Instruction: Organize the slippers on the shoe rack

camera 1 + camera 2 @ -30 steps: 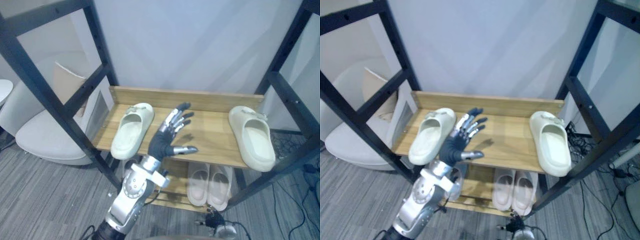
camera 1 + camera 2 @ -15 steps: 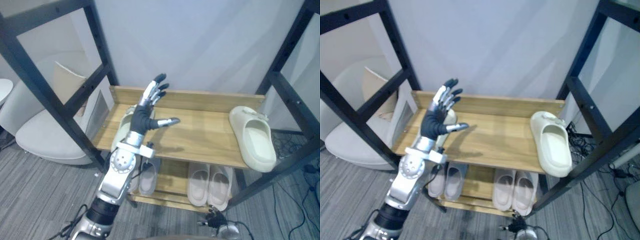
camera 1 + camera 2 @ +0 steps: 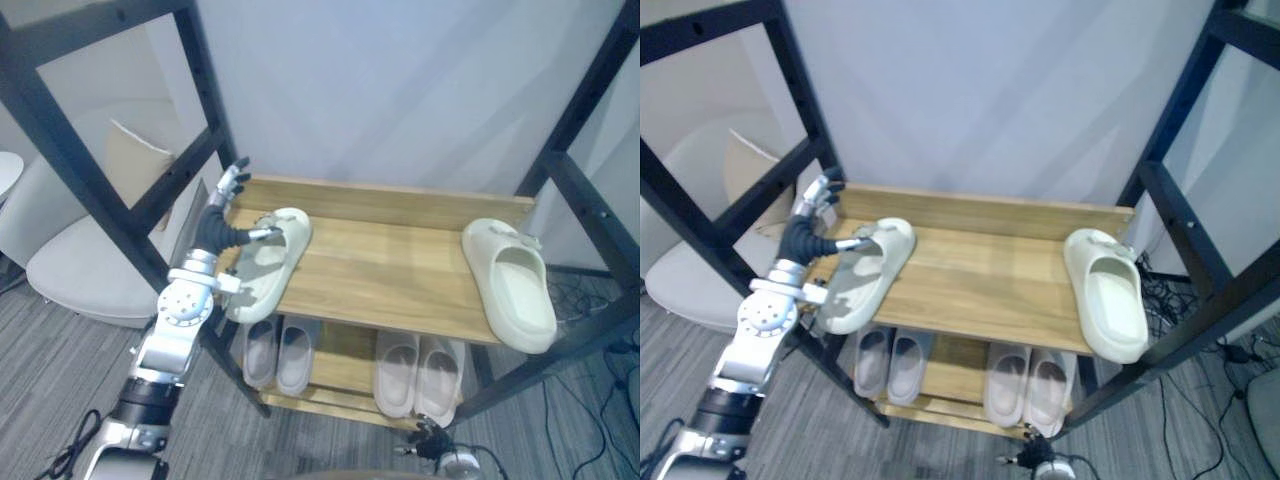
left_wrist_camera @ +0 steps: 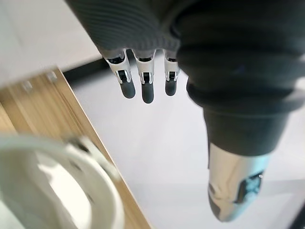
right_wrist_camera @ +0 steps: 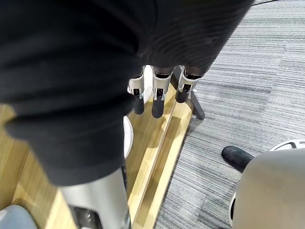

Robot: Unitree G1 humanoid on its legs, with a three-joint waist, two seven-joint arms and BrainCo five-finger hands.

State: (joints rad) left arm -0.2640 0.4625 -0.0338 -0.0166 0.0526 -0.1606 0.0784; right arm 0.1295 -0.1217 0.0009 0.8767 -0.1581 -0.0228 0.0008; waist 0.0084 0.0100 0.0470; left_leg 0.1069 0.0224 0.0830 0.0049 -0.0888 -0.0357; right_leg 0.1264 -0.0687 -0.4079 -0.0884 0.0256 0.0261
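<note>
Two cream slippers lie far apart on the wooden upper shelf (image 3: 390, 270): the left slipper (image 3: 265, 262) hangs over the front left corner, and the right slipper (image 3: 510, 285) hangs over the front right edge. My left hand (image 3: 215, 225) is open at the shelf's left end, beside the left slipper. Its fingers (image 4: 141, 86) point up and back, and its thumb reaches toward the slipper's strap (image 3: 878, 235). I cannot tell whether it touches. The slipper's rim (image 4: 57, 191) shows close below that hand. My right hand (image 5: 157, 90) hangs open low by the rack's bottom shelf.
Two more pairs of slippers (image 3: 278, 355) (image 3: 415, 375) sit side by side on the lower shelf. Black frame posts (image 3: 120, 200) stand at the rack's corners. A white chair (image 3: 80, 260) is to the left, and a pale wall is behind.
My left hand has swung from above the middle of the shelf to the left end, beside the left slipper. Both slippers lie where they were.
</note>
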